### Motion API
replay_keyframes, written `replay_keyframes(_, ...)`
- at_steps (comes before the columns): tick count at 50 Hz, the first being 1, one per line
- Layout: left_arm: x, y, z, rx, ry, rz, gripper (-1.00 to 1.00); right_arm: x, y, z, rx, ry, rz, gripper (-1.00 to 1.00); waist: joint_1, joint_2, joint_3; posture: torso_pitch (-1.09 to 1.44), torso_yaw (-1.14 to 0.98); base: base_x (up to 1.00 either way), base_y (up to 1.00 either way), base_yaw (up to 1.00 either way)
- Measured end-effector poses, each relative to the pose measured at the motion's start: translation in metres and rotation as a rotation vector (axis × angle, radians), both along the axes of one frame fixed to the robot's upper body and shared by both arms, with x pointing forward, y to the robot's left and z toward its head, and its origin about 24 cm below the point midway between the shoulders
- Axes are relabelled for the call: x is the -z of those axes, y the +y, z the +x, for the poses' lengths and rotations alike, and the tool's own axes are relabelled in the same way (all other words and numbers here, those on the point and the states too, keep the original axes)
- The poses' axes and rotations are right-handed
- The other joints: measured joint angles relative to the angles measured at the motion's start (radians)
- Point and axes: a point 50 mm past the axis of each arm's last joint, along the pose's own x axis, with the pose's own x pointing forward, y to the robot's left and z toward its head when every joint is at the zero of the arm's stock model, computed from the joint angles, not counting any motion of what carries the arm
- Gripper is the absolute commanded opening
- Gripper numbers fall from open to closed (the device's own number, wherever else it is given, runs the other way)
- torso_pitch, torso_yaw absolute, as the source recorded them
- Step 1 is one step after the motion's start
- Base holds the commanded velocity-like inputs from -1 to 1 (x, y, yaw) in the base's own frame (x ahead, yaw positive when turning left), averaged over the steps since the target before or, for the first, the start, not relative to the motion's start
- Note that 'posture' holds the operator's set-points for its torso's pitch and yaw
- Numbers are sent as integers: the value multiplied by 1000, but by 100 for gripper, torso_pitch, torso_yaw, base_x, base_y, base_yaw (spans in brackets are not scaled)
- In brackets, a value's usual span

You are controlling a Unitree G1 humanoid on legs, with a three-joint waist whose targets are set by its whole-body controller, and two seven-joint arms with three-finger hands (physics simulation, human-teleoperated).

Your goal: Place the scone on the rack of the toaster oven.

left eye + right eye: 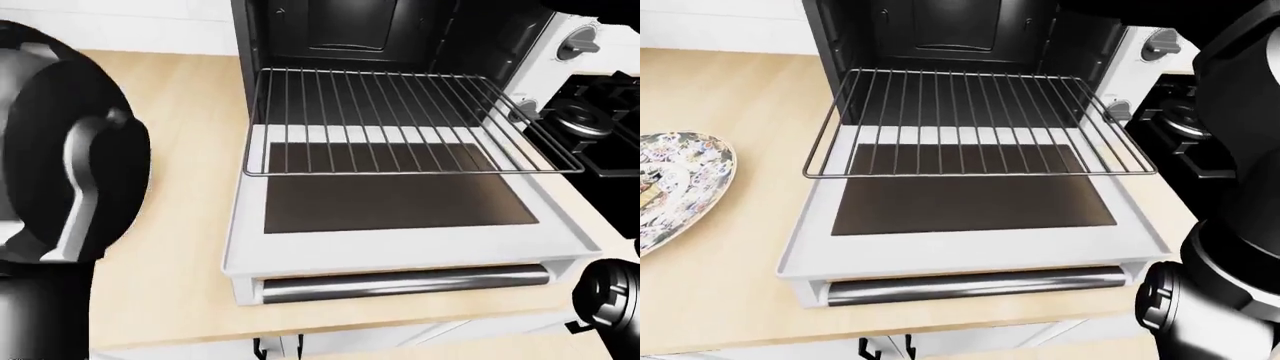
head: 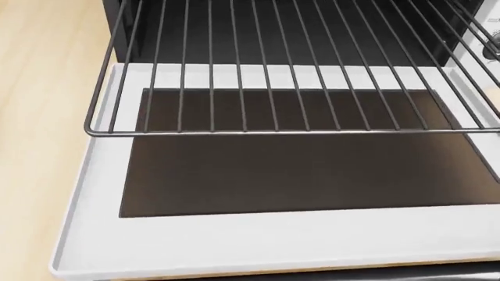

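Toaster oven [image 1: 970, 157] rack [image 2: 289, 64] bare, fingers unseen.

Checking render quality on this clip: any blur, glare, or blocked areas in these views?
Head view: sharp, evenly lit, rack crisp over the dark door glass. Left-eye view: a large dark robot part blocks the left side. Right-eye view: the robot's dark arm covers the right; soft highlight on the door handle.

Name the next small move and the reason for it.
Probably turn toward the patterned plate at the right-eye view's left edge to look for the scone: the toaster oven's door is down and the rack is pulled out and bare. No scone or hand shows clearly.
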Motion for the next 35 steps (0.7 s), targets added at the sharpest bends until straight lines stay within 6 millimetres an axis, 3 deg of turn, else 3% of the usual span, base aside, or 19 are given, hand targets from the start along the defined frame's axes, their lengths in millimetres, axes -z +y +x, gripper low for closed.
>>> replay_keyframes(8,-1,-40,-2,85,8,30,-95,0,2,0,-11,3,-5,100,9,-13,2,0,0,0,0,0)
replay_keyframes(20,17,-87,-13,230,34,34,-95,-2,0,-1,-8,-2,0,100,13,-18,5,0,0,0,0,0)
replay_keyframes(35,17,-122,-40,337,46,36,-95,-2,-1,0,-10,-1,3,100,16,-26,3,0,0,0,0,0)
